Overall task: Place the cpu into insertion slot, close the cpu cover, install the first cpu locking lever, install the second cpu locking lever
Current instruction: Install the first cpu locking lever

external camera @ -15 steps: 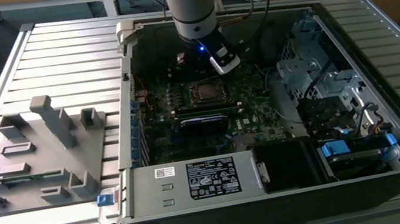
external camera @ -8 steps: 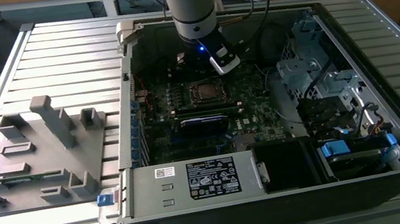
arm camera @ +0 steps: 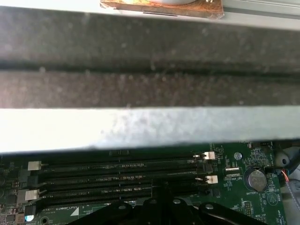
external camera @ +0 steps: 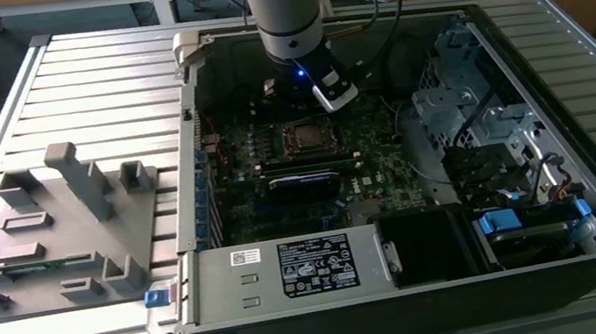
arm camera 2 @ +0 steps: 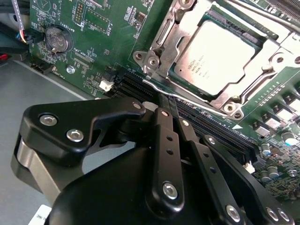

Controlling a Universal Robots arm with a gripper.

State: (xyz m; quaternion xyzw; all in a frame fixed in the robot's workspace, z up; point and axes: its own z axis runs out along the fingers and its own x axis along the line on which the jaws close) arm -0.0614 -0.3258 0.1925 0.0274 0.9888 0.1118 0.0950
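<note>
The cpu (arm camera 2: 220, 58), a silver-grey square chip, lies in the insertion slot (external camera: 306, 135) on the green motherboard. The cpu cover (arm camera 2: 269, 44), a silver metal frame, lies flat over the chip's edges. A thin wire locking lever (arm camera 2: 201, 105) runs along the side of the socket nearest my gripper. My gripper (arm camera 2: 165, 104) has its black fingers (arm camera 2: 166, 140) closed together, with the tips right at this lever. In the exterior view the gripper (external camera: 305, 95) hangs inside the open computer case, just behind the socket. In the first wrist view the gripper (arm camera: 161, 206) hovers over the memory slots.
Long black memory slots (arm camera: 117, 173) lie beside the socket, and a coin battery (arm camera 2: 57, 38) sits farther off. The case holds a power supply (external camera: 289, 270) in front and drive cages (external camera: 465, 98) on the exterior view's right. A grey fixture plate (external camera: 59, 229) stands on the exterior view's left.
</note>
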